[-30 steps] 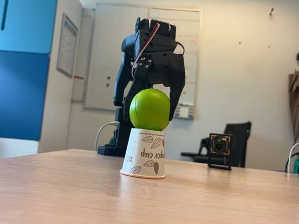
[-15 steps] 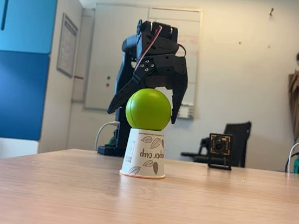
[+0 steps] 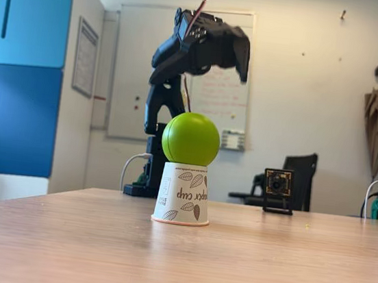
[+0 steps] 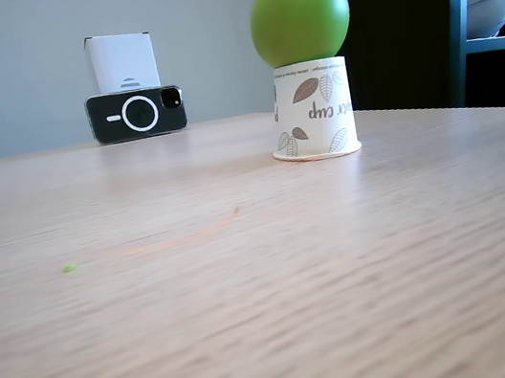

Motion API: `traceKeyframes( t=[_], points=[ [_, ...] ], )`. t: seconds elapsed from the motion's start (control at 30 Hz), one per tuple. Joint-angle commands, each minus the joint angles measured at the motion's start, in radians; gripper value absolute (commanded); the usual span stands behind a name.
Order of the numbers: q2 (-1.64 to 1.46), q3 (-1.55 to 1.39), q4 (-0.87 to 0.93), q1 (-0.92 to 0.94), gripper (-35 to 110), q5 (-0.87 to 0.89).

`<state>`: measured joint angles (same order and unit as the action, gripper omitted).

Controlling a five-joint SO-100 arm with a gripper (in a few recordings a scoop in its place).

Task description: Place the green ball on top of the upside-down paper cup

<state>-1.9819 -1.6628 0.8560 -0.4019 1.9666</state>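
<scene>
Counter (image 3: 58, 250) wood lies bare in the foreground of both fixed views, open on either side of the paper cup (image 3: 183, 194). The cup stands upside down, rim flat on the counter, well in from the near edge. On its upturned base sits the green ball (image 3: 191, 138) — touching nothing else. Above and behind it hangs the black end effector (image 3: 235, 56), raised clear of the ball with a gap of air between; it grips nothing, though how far its jaws are parted I cannot tell from this angle. Farther back in a fixed view, a small camera (image 3: 278, 183) stands on the counter; in the other, a phone (image 4: 136, 113) leans against a white box (image 4: 123, 62).
</scene>
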Motion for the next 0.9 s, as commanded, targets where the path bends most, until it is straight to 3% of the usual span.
traceKeyframes(
  t=[0.0,0.1,0.27,0.63,0.87],
  points=[
    [-0.16,-0.087,-0.072,0.044,39,-0.002],
    [-0.299,-0.238,-0.123,0.106,29,-0.003],
    [-0.537,-0.512,-0.087,0.207,0,-0.003],
    [-0.95,-0.93,0.347,0.416,0,-0.318],
    [-1.14,-1.213,0.387,0.433,0,-0.403]
  ],
)
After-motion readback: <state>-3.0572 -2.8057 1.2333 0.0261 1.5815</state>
